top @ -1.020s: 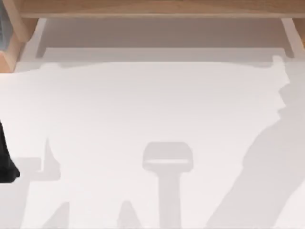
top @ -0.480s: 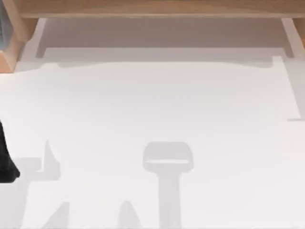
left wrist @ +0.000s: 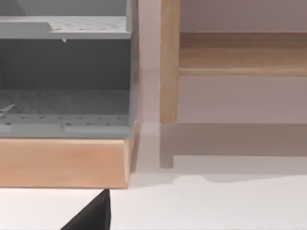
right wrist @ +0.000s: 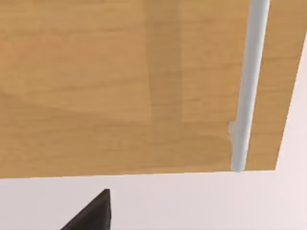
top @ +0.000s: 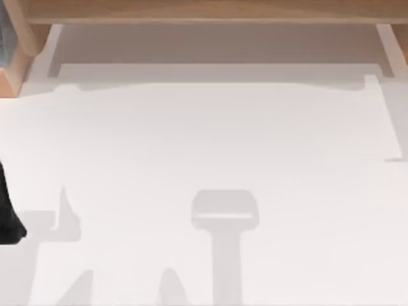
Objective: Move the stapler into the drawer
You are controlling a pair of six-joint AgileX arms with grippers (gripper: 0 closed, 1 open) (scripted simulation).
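Note:
The stapler is out of view. In the right wrist view a wooden drawer front [right wrist: 120,86] with a pale bar handle [right wrist: 247,96] stands close before the camera, above the white table. A dark corner of my right gripper [right wrist: 92,214] pokes in below it. In the top view my left arm [top: 7,217] is a dark shape at the table's left edge. A dark corner of my left gripper [left wrist: 91,216] appears in the left wrist view, in front of a wooden base.
A wooden shelf unit [top: 204,11] runs along the back of the table. At the back left stands a grey perforated organiser [left wrist: 64,72] on a wooden base [left wrist: 62,163], beside a wooden post [left wrist: 169,62]. Arm shadows lie across the white tabletop [top: 210,140].
The large arm shadow on the right side of the table has gone since one second ago. The left arm has not moved.

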